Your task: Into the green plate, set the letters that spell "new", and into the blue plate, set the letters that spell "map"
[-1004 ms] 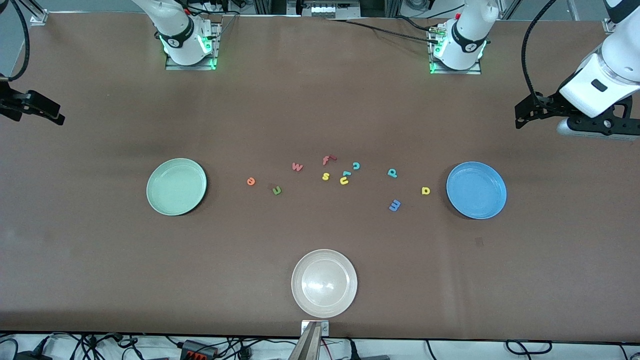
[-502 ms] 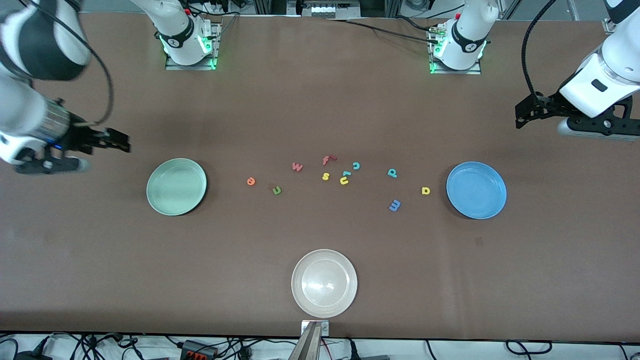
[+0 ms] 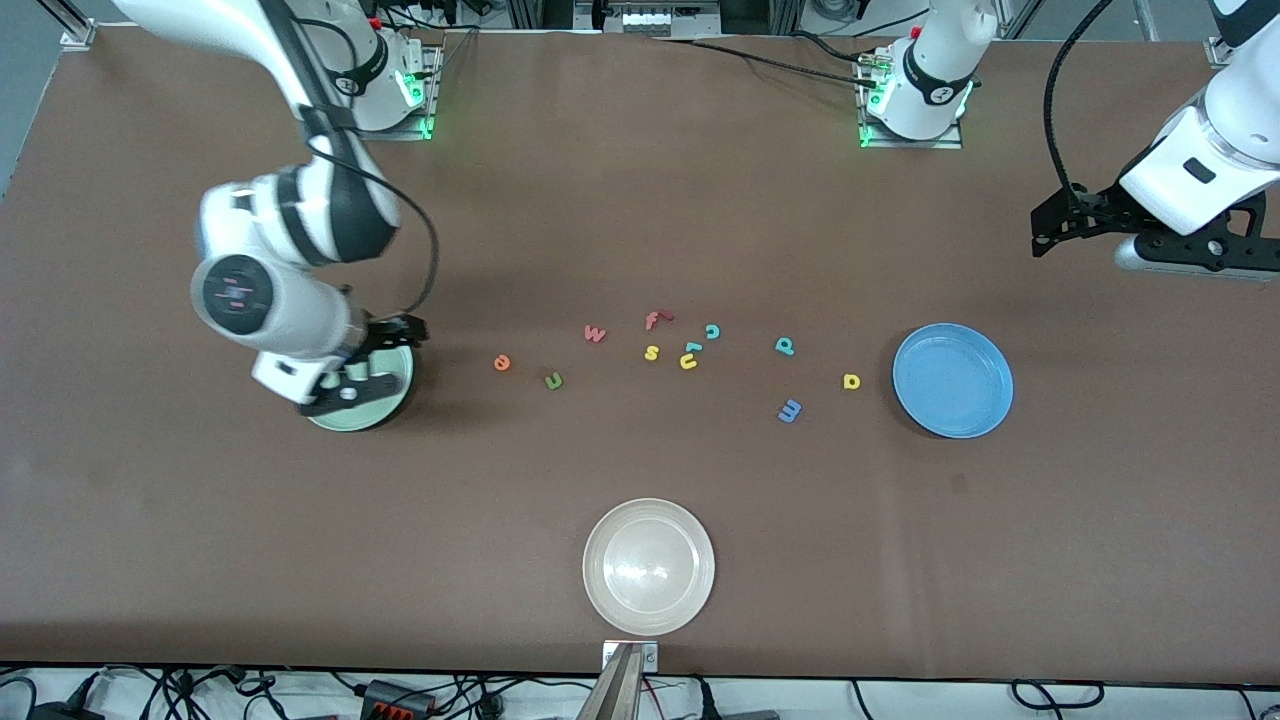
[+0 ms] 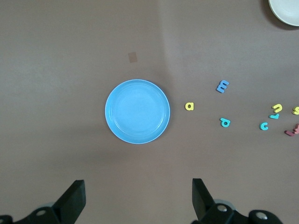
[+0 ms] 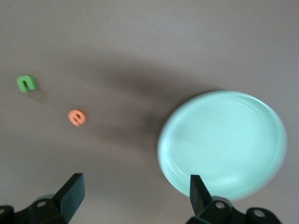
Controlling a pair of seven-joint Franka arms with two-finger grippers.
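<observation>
While right gripper point(image 3: 385, 345) overhangs green plate point(image 3: 385, 412) rim, fingers point(image 5: 70, 191) spread.

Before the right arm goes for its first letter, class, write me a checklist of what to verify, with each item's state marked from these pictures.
1. Right gripper open and holding nothing: ok; it is over the green plate.
2. Green plate free of letters: ok in the right wrist view.
3. Orange e, green n and pinkish-red w each lying apart from other letters: ok.
4. Blue plate free of letters: ok.
5. Blue m, yellow a and teal p on the table beside the blue plate: ok.
6. Left gripper open, waiting at its end of the table: ok.
</observation>
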